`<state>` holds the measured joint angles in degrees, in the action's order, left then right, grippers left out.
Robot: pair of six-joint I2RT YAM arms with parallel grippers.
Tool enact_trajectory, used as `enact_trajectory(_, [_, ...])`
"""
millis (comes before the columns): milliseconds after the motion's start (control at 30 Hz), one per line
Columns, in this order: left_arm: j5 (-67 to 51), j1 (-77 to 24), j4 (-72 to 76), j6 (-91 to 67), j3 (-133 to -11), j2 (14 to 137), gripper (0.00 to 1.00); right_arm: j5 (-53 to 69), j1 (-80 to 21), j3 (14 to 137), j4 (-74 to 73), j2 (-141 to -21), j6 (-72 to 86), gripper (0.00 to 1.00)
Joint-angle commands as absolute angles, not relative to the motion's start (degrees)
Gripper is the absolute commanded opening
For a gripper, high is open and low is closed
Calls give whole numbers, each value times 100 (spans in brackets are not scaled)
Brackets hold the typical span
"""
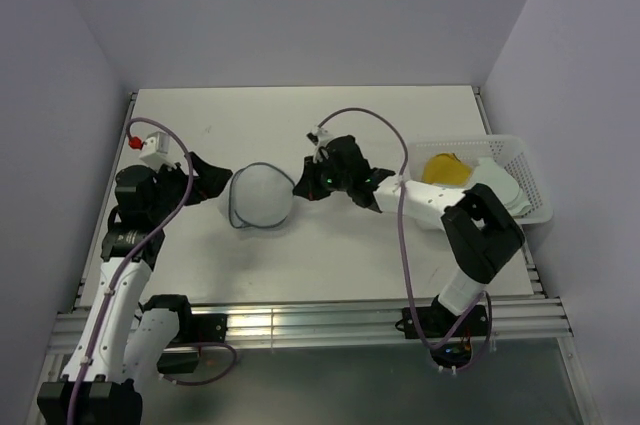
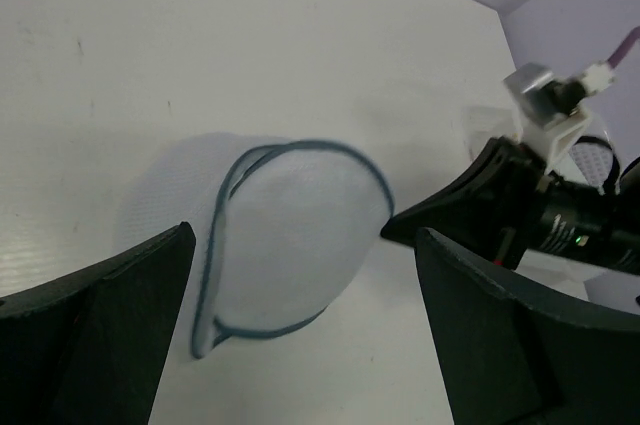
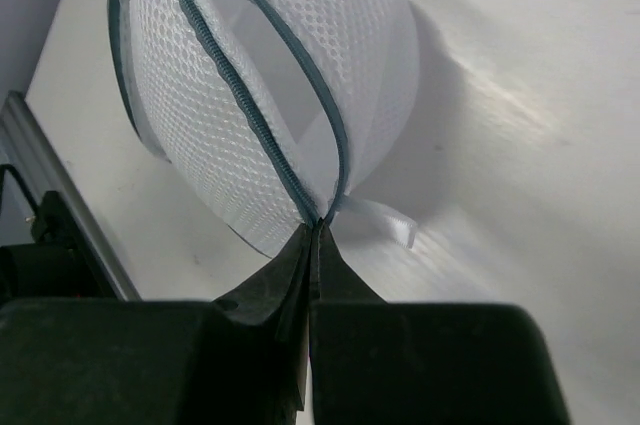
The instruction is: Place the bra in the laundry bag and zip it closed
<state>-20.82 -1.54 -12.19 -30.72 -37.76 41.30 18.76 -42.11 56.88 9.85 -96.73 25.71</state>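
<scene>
Pinching laundry bag (image 3: 190,95) at its zipper rim (image 3: 238,95), right hand (image 3: 312,233) clenched; left hand (image 2: 302,240) spread wide, empty.

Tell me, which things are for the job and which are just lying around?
For the job: laundry bag; right gripper, pinching its zipper end; left gripper, open beside it; yellow thing, maybe the bra.
Lying about: white basket; white thing inside it.

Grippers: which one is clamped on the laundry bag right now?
The right gripper, pinched shut on the laundry bag where its zipper lines meet; the left gripper stands wide open beside it.
</scene>
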Motion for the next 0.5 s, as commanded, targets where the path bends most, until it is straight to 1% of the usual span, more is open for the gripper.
enact_trajectory(0, [-2644,-123,-950,-3409,-3806,4411,99,2250,-3868,5730,-181,-9212,1812,0])
enact_trajectory(33, [-2880,-123,-810,-3558,-3762,4508,99,2224,-3789,5730,-298,-9194,1697,0])
enact_trajectory(133, [-3032,-140,-293,-4137,-3359,4754,93,2030,-3665,5652,-361,-9123,1635,0])
enact_trajectory(167, [-2989,-202,-194,-4244,-3114,4798,87,1952,-3630,5617,-360,-9106,1652,0])
enact_trajectory(233, [-2761,-351,-53,-4420,-2919,4860,81,1741,-3630,5581,-378,-8983,1687,1])
enact_trajectory(267, [-2394,-569,-53,-4430,-2805,4869,79,1653,-3612,5564,-369,-8939,1687,2])
enact_trajectory(300, [-2199,-684,-61,-4430,-2769,4852,74,1487,-3612,5572,-404,-8904,1696,5])
enact_trajectory(333, [-2015,-807,-62,-4421,-2725,4843,72,1416,-3612,5590,-422,-8886,1688,13])
enact_trajectory(367, [-1612,-1035,-53,-4421,-2655,4834,71,1372,-3612,5599,-431,-8860,1661,17])
enact_trajectory(400, [-1461,-1124,-53,-4430,-2619,4825,68,1389,-3612,5607,-474,-8790,1626,20])
enact_trajectory(467, [-1232,-1326,121,-4404,-2540,4860,66,1424,-3612,5573,-510,-8710,1573,24])
